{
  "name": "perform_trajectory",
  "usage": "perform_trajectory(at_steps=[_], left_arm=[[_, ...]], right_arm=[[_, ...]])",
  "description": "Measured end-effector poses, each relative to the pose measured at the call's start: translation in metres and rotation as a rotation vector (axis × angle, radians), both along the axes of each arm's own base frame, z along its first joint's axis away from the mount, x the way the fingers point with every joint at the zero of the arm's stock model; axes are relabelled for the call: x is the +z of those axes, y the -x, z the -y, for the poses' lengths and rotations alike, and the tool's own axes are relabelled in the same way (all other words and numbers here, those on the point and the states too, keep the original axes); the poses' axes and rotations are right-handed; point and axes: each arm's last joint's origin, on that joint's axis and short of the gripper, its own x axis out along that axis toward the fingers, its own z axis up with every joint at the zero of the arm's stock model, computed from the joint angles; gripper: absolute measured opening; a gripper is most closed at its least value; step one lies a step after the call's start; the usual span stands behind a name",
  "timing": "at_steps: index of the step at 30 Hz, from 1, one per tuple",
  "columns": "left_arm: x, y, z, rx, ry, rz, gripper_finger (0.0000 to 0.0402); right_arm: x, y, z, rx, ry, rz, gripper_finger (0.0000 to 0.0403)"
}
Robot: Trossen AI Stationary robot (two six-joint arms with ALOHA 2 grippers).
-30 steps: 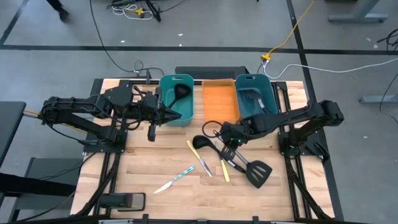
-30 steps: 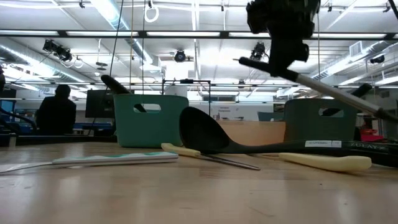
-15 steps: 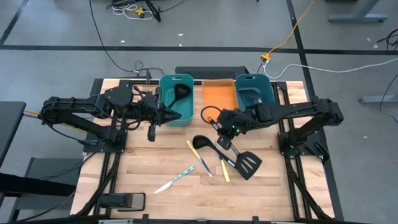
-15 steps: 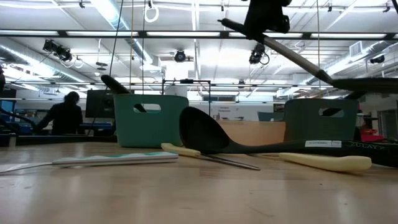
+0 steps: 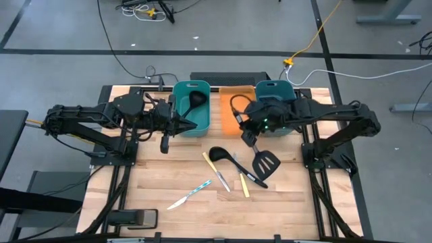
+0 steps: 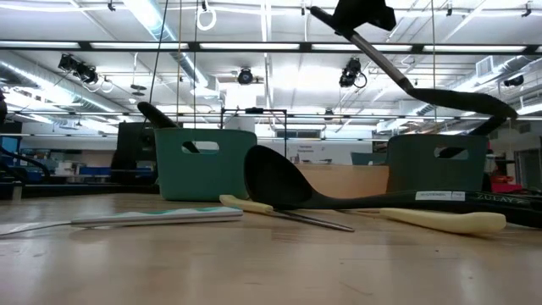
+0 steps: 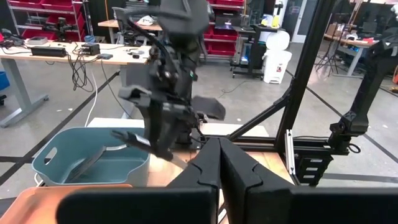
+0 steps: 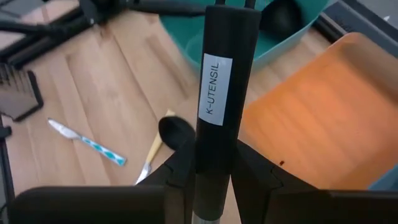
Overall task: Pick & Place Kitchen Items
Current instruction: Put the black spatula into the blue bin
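Black slotted spatula point(image 5: 264, 163) hangs in the air, pinched by the right tool point(image 5: 247, 128) over the counter's point(image 5: 155, 182) far half.

Its matte handle, labelled K-UTENSIL in the right wrist view, sticks up from the tool, and the metal shaft runs down toward the counter's near edge, the flat slotted blade lowest; the right teal bin point(image 5: 275, 86) lies just behind and right of the tool, the glossy orange tray point(image 5: 236, 111) beside it. The left tool point(image 5: 177, 123), fingers pressed together, probably empty, waits at the left teal bin point(image 5: 191, 86) holding a ladle point(image 5: 196, 100). On the pale wood lie a black ladle point(image 5: 221, 155), a yellow-handled knife point(image 5: 214, 170) and a light-blue-handled knife point(image 5: 189, 194).
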Motion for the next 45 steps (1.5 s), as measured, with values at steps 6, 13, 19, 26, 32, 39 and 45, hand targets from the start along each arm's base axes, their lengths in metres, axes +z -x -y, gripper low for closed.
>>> perform_trajectory(at_steps=[6,13,19,26,32,39,45], left_arm=[[0.0,0.0,0.0,0.0,0.0,0.0,0.0004],[0.0,0.0,0.0,0.0,0.0,0.0,0.0004],[0.0,0.0,-0.004,0.018,0.001,0.0,0.0007],[0.005,0.008,-0.009,0.041,0.004,0.021,0.0006],[0.009,0.016,-0.015,0.064,0.004,0.042,0.0004],[0.01,0.019,-0.02,0.089,0.005,0.045,0.0004],[0.01,0.019,-0.023,0.106,0.003,0.044,0.0006]], right_arm=[[0.014,0.015,0.009,-0.048,0.018,0.063,0.0082],[0.023,0.023,0.022,-0.091,0.054,0.107,0.0082],[0.026,0.027,0.041,-0.141,0.104,0.117,0.0082],[0.034,0.037,0.063,-0.191,0.157,0.141,0.0082],[0.044,0.049,0.078,-0.252,0.205,0.19,0.0082],[0.053,0.064,0.097,-0.319,0.263,0.225,0.0082],[0.054,0.072,0.112,-0.367,0.299,0.212,0.0082]])
